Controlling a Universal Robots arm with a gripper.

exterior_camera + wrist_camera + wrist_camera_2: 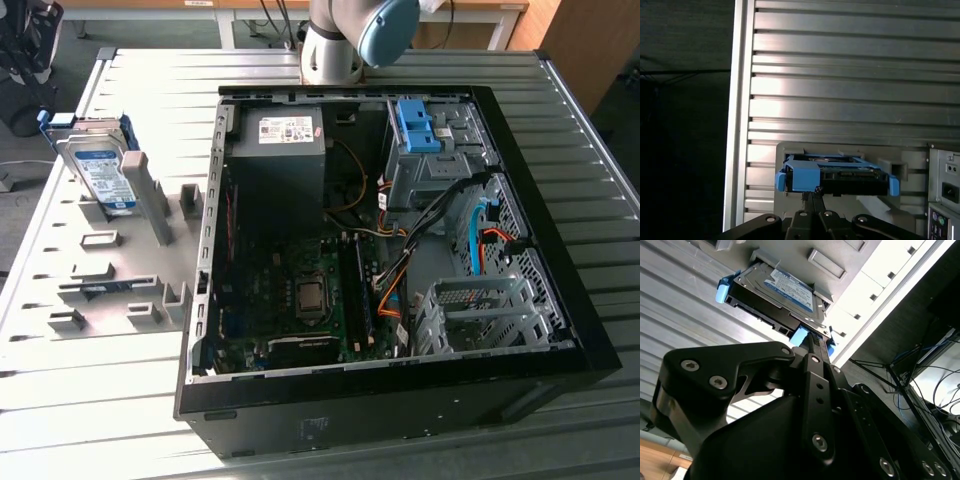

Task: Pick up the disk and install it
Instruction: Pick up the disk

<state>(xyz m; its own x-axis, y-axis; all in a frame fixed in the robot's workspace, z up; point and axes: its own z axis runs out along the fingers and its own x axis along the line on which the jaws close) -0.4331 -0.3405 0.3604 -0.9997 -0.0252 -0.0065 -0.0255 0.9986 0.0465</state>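
Observation:
The disk (pixel 100 172), silver with a blue-and-white label and blue rails, leans upright in a grey holder (pixel 120 270) at the exterior view's left, outside the computer case. Both wrist views show the disk (pixel 785 290) (pixel 840 175) ahead of my gripper (pixel 812 342) (pixel 811 196). My black fingers look pressed together with nothing between them, and they point at the disk's blue rail from right up close. Part of my arm (pixel 345 40) shows at the far edge of the table, behind the case.
An open black computer case (pixel 560 300) lies on the slatted metal table (pixel 90 420). Inside it are a grey power-supply box (pixel 280 140), a motherboard, cables and a metal drive cage with a blue bracket (pixel 415 125) on top. The grey holder has several empty slots.

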